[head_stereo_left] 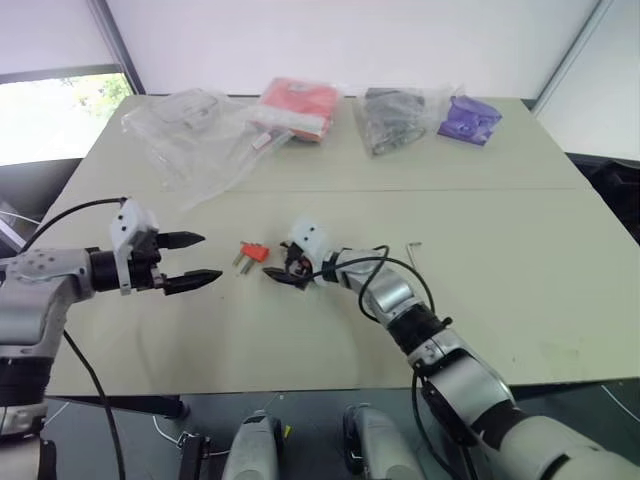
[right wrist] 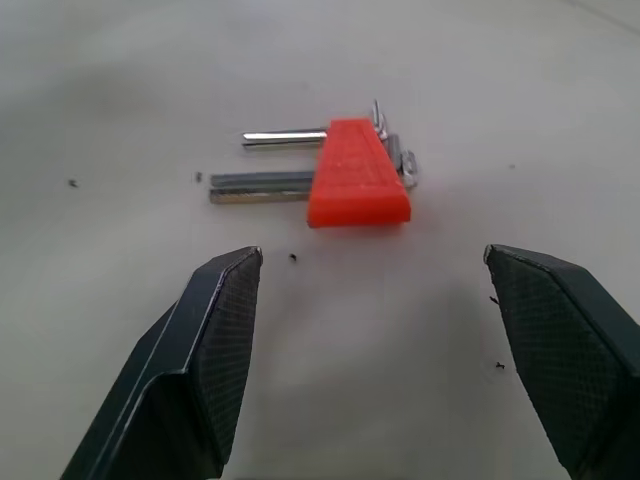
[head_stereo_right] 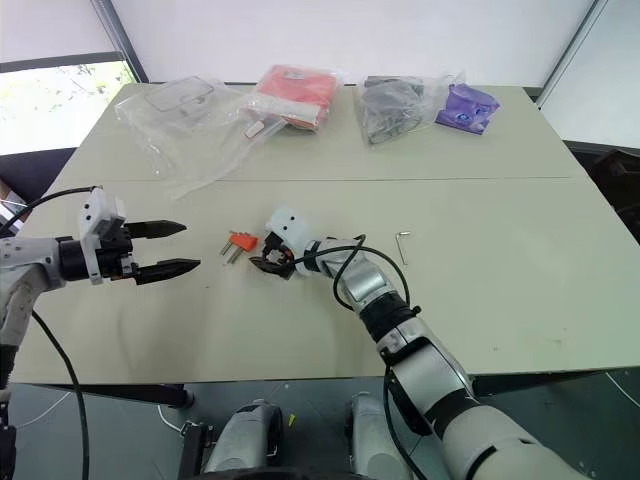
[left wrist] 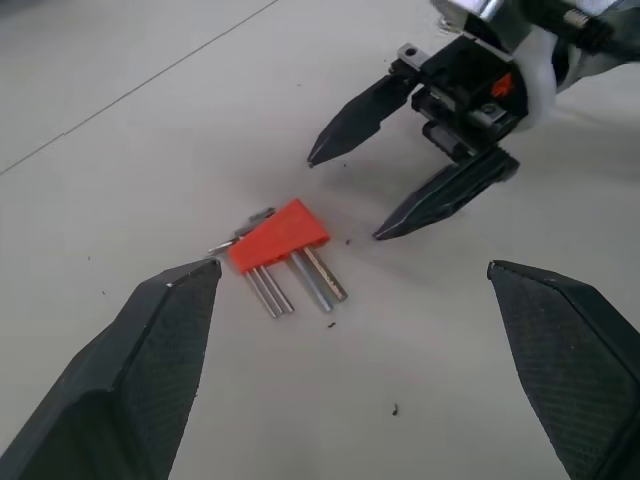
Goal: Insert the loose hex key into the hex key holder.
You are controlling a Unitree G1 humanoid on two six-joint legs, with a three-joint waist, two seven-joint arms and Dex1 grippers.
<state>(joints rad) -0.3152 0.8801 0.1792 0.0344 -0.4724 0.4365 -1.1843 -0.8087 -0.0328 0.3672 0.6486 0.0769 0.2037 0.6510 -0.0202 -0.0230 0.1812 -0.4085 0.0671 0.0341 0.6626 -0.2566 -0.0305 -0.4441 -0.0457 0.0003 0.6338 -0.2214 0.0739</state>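
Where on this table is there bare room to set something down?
Free: the near strip of table in front of the holder, and the right side beyond the loose key. Crowded: the far edge with clear bags, red packet, dark bag, purple bag.

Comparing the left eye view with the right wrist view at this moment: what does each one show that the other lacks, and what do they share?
Left eye view alone: the loose hex key lying apart on the table, the left end effector open, the whole right end effector beside the holder, and bags along the far edge, including a red packet and a purple one.

Right wrist view alone: close detail of the keys protruding from the block.

Both: the hex key holder lying ungripped on the tabletop, and the right end effector's open fingers.
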